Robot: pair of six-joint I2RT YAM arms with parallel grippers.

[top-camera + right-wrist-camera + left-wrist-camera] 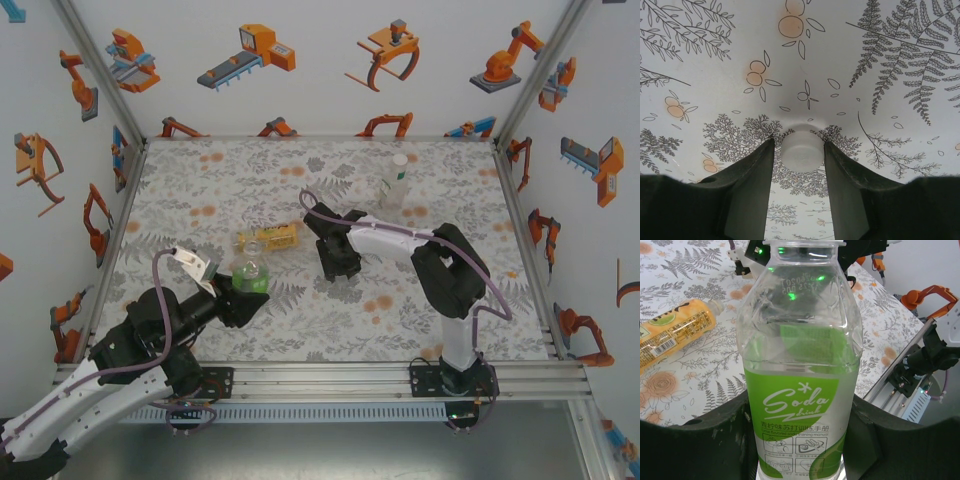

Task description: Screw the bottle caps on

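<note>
Green-labelled bottle reading "Soda Drink" clamped in left gripper near table's front-left, yellow-amber bottle lying mid-table, barcode showing, right gripper part open around pale cap on table, tall clear bottle upright near far-right corner

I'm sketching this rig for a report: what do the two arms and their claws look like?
The left arm and right arm have white shells between bulky black joints; a thin purple cable loops along each. Black bases sit on a silver rail. The left claw and right claw have broad, flat, dark fingers.
</note>
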